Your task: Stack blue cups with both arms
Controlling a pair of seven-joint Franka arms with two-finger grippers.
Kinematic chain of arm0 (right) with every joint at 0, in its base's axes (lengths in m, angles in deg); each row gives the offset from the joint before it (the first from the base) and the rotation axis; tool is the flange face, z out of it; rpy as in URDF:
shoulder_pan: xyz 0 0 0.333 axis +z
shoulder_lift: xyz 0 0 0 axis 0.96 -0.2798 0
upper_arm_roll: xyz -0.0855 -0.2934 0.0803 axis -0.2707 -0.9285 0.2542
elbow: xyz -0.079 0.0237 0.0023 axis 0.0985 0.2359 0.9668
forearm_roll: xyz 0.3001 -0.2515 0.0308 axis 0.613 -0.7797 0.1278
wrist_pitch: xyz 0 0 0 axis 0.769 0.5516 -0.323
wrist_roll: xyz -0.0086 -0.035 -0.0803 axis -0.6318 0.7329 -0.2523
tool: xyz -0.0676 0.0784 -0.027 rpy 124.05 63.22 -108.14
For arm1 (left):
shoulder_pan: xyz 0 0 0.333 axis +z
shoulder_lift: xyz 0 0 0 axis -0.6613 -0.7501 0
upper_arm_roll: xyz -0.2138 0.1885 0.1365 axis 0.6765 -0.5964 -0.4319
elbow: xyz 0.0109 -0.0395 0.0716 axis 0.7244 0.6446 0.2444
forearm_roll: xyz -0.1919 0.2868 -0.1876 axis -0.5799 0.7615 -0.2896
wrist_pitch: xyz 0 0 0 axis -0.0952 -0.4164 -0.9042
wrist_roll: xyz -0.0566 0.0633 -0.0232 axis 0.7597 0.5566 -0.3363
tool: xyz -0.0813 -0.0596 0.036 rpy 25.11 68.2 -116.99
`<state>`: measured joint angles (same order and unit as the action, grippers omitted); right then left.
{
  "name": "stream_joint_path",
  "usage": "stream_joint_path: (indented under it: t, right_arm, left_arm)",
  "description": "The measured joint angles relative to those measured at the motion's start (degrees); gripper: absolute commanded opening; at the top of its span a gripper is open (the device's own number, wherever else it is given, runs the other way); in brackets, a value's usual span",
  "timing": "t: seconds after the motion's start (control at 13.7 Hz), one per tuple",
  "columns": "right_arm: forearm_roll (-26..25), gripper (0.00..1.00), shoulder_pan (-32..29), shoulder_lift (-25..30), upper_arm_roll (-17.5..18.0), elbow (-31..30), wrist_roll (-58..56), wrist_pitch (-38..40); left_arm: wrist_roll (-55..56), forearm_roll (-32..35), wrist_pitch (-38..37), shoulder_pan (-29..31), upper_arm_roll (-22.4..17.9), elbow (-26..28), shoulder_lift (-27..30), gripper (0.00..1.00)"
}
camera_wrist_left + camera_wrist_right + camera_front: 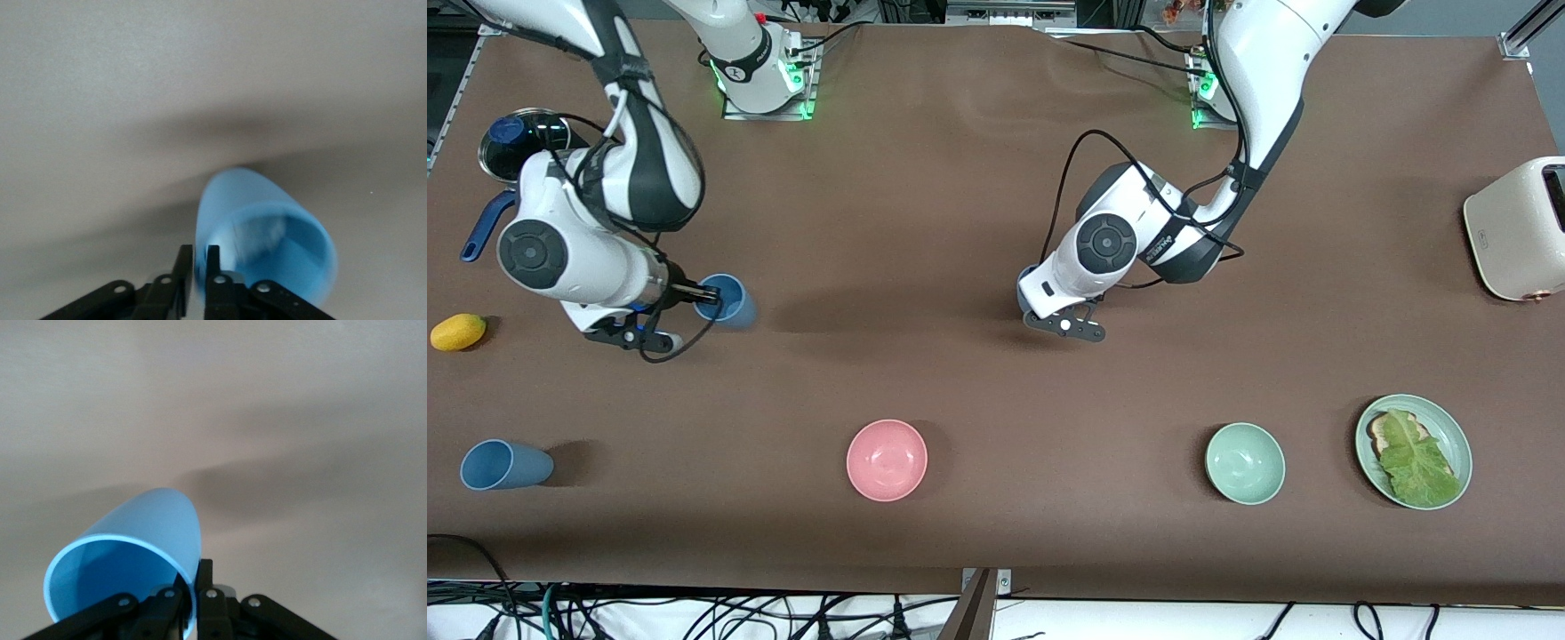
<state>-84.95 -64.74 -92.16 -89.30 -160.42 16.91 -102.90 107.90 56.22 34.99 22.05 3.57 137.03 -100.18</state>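
Counting three blue cups [505, 464]: left end effector [198, 263] pinching one, right end effector [193, 587] pinching another, third lying loose.

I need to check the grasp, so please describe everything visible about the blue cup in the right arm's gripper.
The blue cup is a plain matte tumbler, tapered, with no handle, and looks like plastic. Its inside looks empty. The right gripper is shut on its rim, one finger inside and one outside. The cup is over the brown table near the right arm's end and is tilted, with its mouth turned toward the wrist camera. Nothing else touches it.
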Motion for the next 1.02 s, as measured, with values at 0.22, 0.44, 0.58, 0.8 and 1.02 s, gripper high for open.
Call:
stream_joint_path:
  t: [0.22, 0.44, 0.58, 0.8, 1.02]
  right_arm:
    - [2.6, 0.0, 6.0, -1.1, 0.2, 5.4, 10.6, 4.4]
    - [6.3, 0.0, 10.8, -3.1, 0.2, 9.9, 19.7, 6.1]
    - [8.7, 0.0, 14.4, -4.4, 0.2, 12.6, 26.7, 6.3]
    - [10.9, 0.0, 20.7, -7.0, 0.3, 17.6, 38.7, 6.3]
    - [11.6, 0.0, 27.5, -11.0, 0.4, 23.6, 50.7, 6.3]
  left_arm:
    - [0.0, 0.0, -2.4, 0.1, -0.2, -1.7, 2.4, 1.0]
    - [0.3, 0.0, -7.3, 1.9, -1.0, -2.4, 9.3, 1.0]
    - [-0.2, 0.0, -10.7, 6.5, -1.4, -2.4, 13.4, 1.0]
    - [-3.0, 0.0, -13.1, 13.4, -1.4, -2.3, 16.4, 1.0]
    - [-8.0, 0.0, -16.5, 18.0, -1.4, -2.3, 19.3, 1.0]
